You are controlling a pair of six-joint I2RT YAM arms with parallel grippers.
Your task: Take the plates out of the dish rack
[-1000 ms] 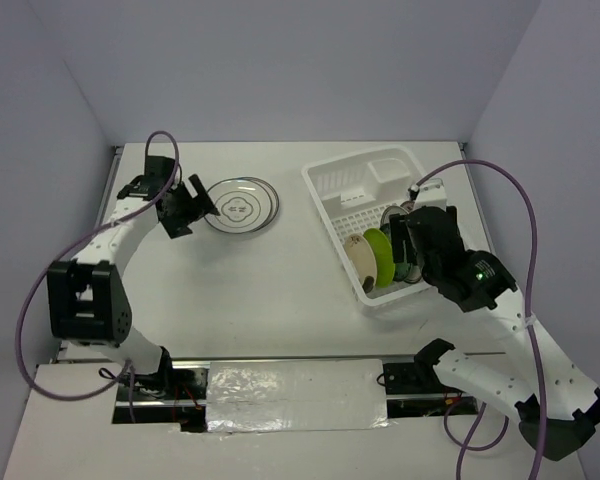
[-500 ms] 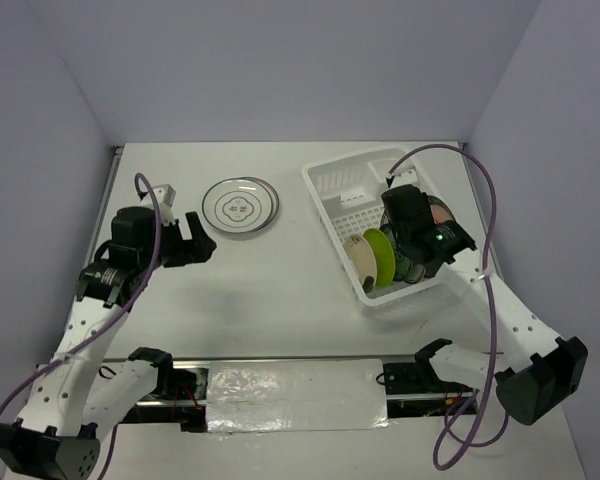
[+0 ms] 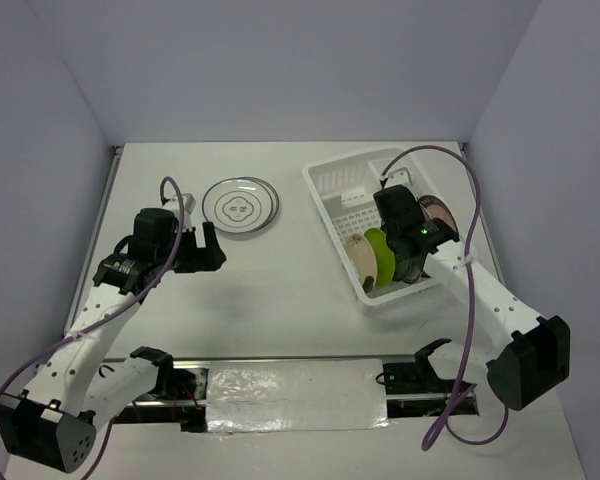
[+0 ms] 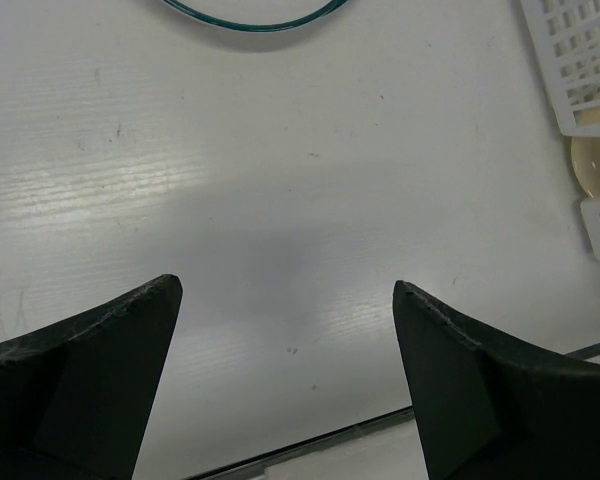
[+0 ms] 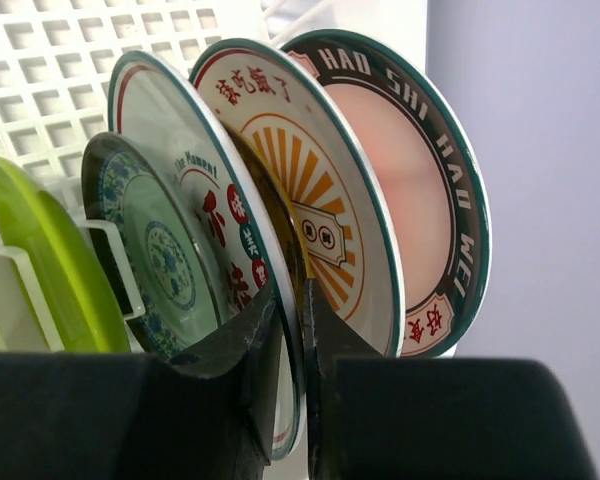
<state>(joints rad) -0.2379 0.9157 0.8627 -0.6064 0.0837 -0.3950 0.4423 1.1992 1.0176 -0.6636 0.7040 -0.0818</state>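
The white dish rack point(image 3: 342, 187) stands at the right and holds several upright plates. In the right wrist view these are a lime green plate point(image 5: 40, 260), a small blue-patterned one point(image 5: 150, 250), a teal-rimmed plate with red characters point(image 5: 195, 170), an orange sunburst plate point(image 5: 315, 170) and a pink plate with a dark lettered rim point(image 5: 405, 170). My right gripper point(image 5: 292, 292) point(image 3: 408, 248) is shut on the near rim of the teal-rimmed plate with red characters. A white plate with a dark line drawing point(image 3: 240, 205) lies flat on the table. My left gripper point(image 3: 215, 250) point(image 4: 288, 290) hovers open and empty, short of that plate.
A cream plate point(image 3: 359, 262) leans at the rack's near end, also visible in the left wrist view point(image 4: 595, 165). The rack's far half and small side compartment point(image 3: 395, 170) hold no plates. Purple walls close in left and right. A metal rail point(image 3: 290, 365) runs along the table's near edge.
My right gripper has reached deeper into the rack and closed its jaws on a plate rim. The left arm has drawn back from the flat white plate toward the near middle, jaws still open.
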